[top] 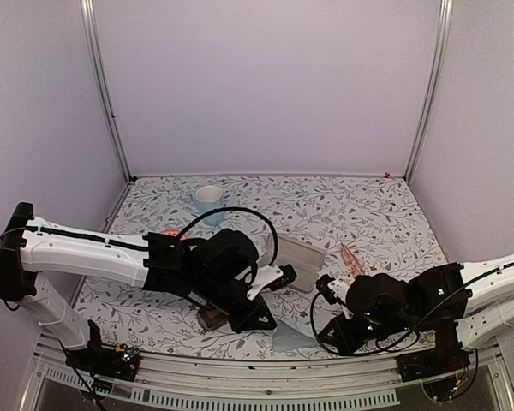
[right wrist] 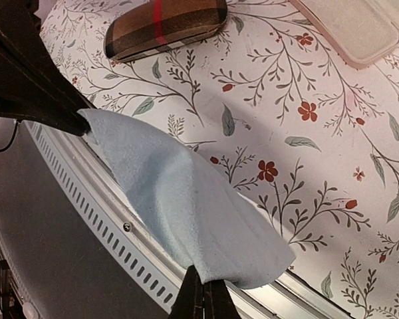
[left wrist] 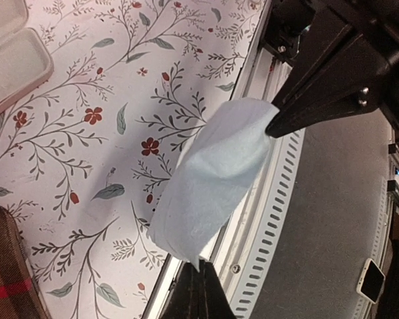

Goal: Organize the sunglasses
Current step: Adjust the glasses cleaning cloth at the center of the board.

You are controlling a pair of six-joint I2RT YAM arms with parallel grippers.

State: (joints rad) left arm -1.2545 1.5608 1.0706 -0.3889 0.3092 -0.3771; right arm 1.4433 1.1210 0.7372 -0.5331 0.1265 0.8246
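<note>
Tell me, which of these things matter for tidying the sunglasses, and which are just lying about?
Part of the job: pale pinkish glasses; probably the pink case and the brown red-banded case; the blue cloth, gripped by the left pincer and the right pincer.
Just lying about: the cup.

The place is a robotics lab test cell: plain pale lavender wall panels (top: 265, 86) set in slim aluminium corner posts (top: 103, 90) box in a white floral-printed tabletop (top: 351, 205). A white-and-black left robot arm (top: 86, 253) and a matching right robot arm (top: 497, 282) are mounted by a slotted grey metal rail (top: 240, 398) along the tabletop's near edge.
</note>
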